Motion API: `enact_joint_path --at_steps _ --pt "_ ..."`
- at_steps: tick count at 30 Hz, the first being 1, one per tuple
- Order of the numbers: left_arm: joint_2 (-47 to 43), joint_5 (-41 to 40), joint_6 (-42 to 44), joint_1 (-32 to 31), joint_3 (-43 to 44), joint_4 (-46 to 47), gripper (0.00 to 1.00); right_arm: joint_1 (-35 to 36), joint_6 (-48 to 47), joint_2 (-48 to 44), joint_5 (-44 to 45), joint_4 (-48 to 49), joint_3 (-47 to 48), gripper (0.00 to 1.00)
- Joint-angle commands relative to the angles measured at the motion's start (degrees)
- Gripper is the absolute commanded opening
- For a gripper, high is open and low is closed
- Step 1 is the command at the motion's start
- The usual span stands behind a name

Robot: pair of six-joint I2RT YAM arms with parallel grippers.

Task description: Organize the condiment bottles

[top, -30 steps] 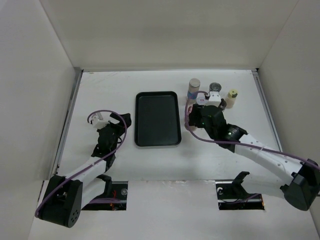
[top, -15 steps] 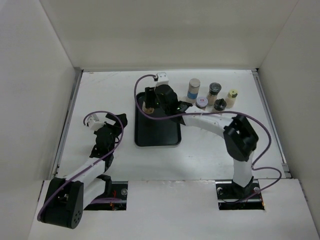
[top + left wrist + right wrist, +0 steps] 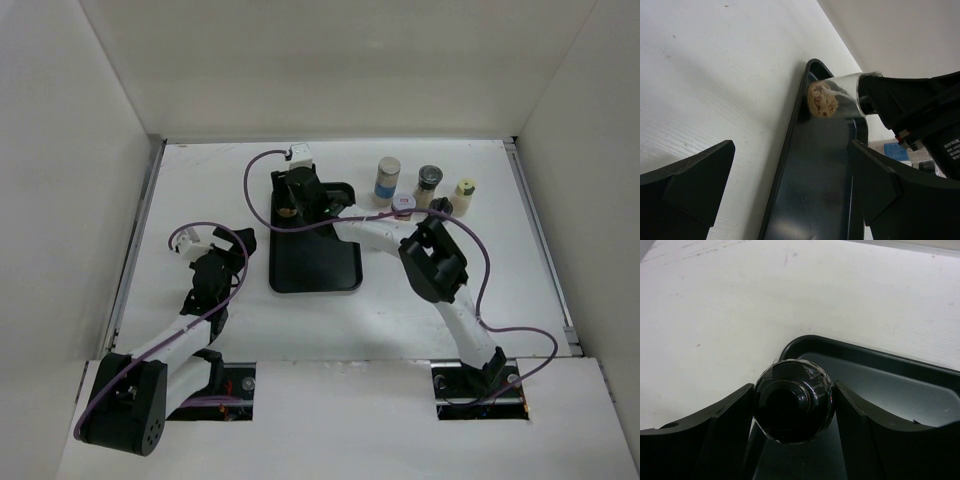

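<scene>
My right gripper [image 3: 290,203] is shut on a clear jar [image 3: 832,97] of tan contents with a black cap [image 3: 793,405]. It holds the jar over the far left corner of the black tray [image 3: 315,262]; the jar's bottom shows in the left wrist view. The right fingers [image 3: 727,430] press both sides of the cap. Several other bottles stand at the back right: a white-blue one [image 3: 388,178], a lilac-capped one [image 3: 404,203], a grey-capped one [image 3: 430,180], a black-capped one [image 3: 441,208] and a pale yellow one [image 3: 464,195]. My left gripper [image 3: 205,247] is open and empty, left of the tray.
The tray [image 3: 825,190] lies mid-table, its inside bare apart from the held jar; its rim also shows in the right wrist view [image 3: 880,356]. White walls enclose the table on the left, back and right. The right arm [image 3: 430,262] stretches across the tray's right side.
My right arm swung from the bottle cluster at the back right over to the tray with the jar, then on to its far left corner. The left arm barely moved.
</scene>
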Motion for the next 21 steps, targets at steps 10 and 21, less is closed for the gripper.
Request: enact_joint_path --at_steps 10,21 --pt "-0.13 0.00 -0.65 -0.20 -0.43 2.00 1.00 0.68 -0.84 -7.03 0.69 5.10 -2.83 0.93" --pt "-0.12 -0.09 -0.65 -0.64 -0.07 1.47 1.00 -5.29 1.71 -40.17 2.16 6.34 -38.24 0.30"
